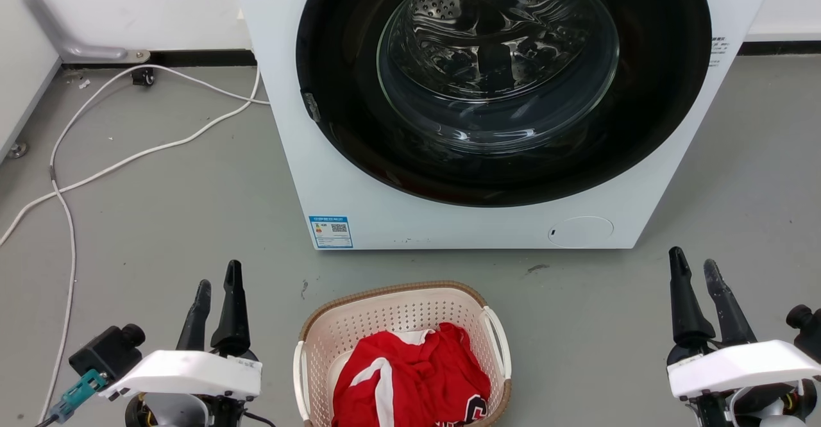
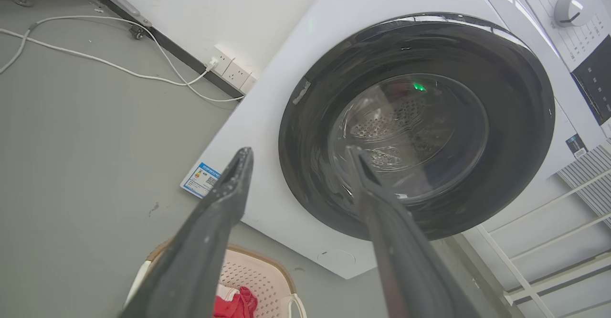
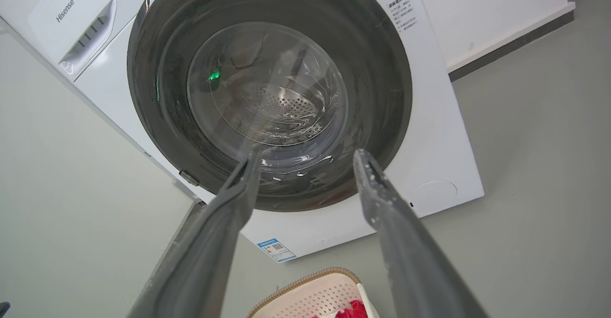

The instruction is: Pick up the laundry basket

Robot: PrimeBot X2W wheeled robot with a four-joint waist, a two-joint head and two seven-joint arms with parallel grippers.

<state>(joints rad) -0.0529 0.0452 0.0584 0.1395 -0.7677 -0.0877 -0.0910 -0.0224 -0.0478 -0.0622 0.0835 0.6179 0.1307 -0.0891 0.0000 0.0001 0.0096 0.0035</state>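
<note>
The laundry basket (image 1: 397, 315) stands on the grey floor at the bottom middle of the head view, cream-white and perforated, with a brown rim and white side handles. A red garment with white stripes (image 1: 410, 379) lies in it. My left gripper (image 1: 218, 284) is open, well to the basket's left and apart from it. On the far right my right gripper (image 1: 694, 265) is open too, with nothing between its fingers. The basket (image 2: 260, 280) peeks in low in the left wrist view past my left gripper (image 2: 300, 153). It (image 3: 312, 296) also shows below my right gripper (image 3: 308, 153).
A white front-loading washing machine (image 1: 359, 177) with a dark round door stands just behind the basket. White cables (image 1: 128, 158) trail over the floor at the left, toward wall sockets (image 2: 234, 72). Bare floor lies on both sides of the basket. A white wire rack (image 2: 549, 222) stands beside the machine.
</note>
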